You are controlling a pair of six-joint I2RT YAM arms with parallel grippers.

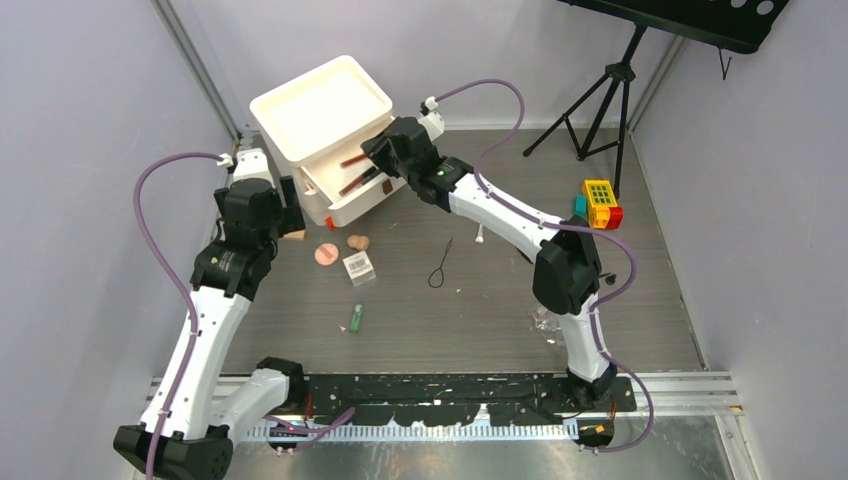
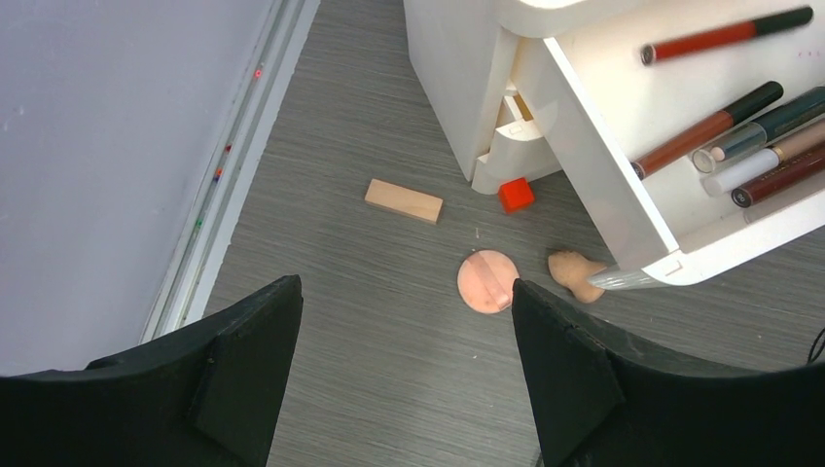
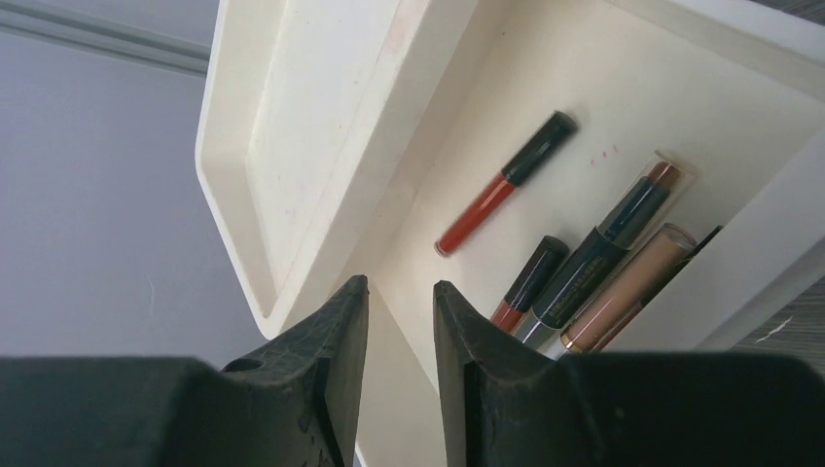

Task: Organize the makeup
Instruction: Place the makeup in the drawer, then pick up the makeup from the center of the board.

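The right pincer point(image 1: 373, 151) is hovering over the open drawer point(image 1: 368, 198) of the white organizer point(image 1: 320, 105), where dark pencils point(image 1: 357, 184) are lying. A pink puff point(image 1: 326, 253), peach sponge point(image 1: 357, 242), barcoded box point(image 1: 359, 266) and green tube point(image 1: 356, 318) are sitting on the bench point(image 1: 500, 300).

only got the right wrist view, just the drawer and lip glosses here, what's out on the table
observer: A pink round puff and a peach sponge lie on the table, in front of the white organizer.
operator: anything closer to the arm bases
observer: A clear barcoded box, and nearer the bases a small green tube.
operator: is the other arm busy
observer: No, the left tool is open and empty, hovering high near the puff.
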